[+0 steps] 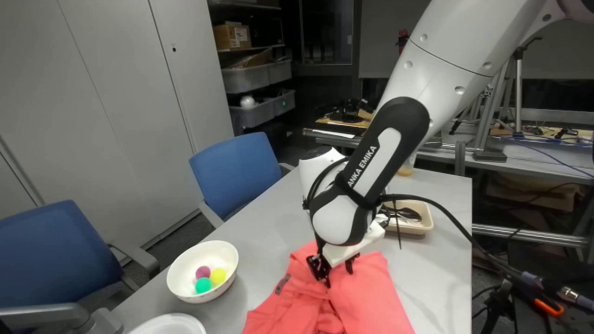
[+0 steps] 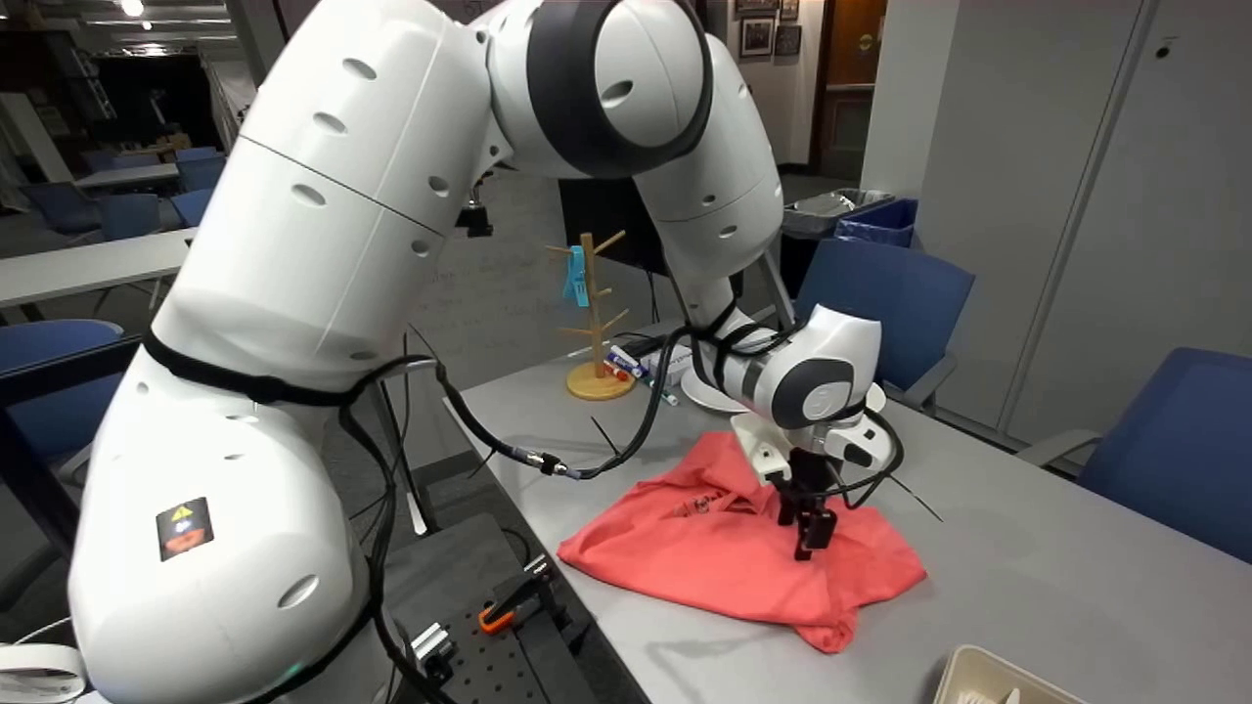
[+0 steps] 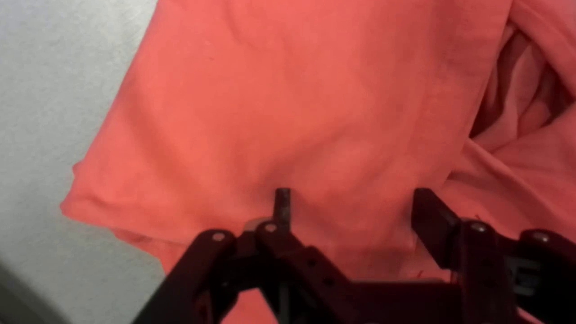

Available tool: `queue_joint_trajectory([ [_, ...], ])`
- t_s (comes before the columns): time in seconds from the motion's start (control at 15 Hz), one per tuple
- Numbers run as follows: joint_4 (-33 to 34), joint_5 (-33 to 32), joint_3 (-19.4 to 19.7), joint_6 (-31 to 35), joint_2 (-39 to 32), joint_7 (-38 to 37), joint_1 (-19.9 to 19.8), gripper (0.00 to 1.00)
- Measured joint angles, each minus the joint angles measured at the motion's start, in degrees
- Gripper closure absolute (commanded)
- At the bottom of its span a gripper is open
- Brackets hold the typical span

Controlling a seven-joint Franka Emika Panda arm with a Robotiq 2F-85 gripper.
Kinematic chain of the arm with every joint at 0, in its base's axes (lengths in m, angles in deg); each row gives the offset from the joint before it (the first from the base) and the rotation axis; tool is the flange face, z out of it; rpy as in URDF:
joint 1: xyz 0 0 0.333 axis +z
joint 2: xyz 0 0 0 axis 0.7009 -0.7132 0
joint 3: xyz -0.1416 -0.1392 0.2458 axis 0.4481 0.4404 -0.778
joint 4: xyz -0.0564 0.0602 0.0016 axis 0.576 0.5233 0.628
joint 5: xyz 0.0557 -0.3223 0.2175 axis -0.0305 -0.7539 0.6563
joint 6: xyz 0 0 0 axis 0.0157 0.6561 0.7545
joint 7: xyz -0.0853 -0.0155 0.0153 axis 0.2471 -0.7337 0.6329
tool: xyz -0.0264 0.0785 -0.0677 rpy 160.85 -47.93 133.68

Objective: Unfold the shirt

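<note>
under the gripper [image 3: 352,195], its jaws parted, the coral-red shirt [image 2: 675,562] lies wrinkled and bunched in folds.

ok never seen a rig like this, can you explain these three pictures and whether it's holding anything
The white machine is a robot arm, ending in a black two-fingered gripper. Two pictures come from cameras outside the robot, looking at the table from different places; the close-up is from a camera on its wrist, so the gripper shows at the bottom. Under the gripper lies a crumpled coral-red shirt, the thing to unfold. Also on the table are a white bowl with three small balls, a beige tray, a white plate and a wooden stand. Nothing seems to be held: in the wrist view the fingers stand apart, with the shirt showing between them. Whether they touch it, I can't tell.
</note>
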Motion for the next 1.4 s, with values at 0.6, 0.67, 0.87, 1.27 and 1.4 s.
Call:
queue_joint_trajectory([
  [0.6, 0.9, 0.1, 0.1, 0.0, -0.5, -1.2, 0.2, 1.0],
  [0.67, 0.9, 0.1, 0.1, 0.0, -0.5, -1.2, 0.2, 0.99],
  [0.87, 1.0, 0.0, 0.1, 0.0, -0.3, -1.2, 0.4, 0.99],
  [1.27, -5.0, -3.3, 2.3, -0.5, 5.3, -1.3, 3.0, 0.99],
  [1.4, -9.6, -5.0, 3.2, -0.7, 8.9, -1.7, 4.1, 0.99],
])
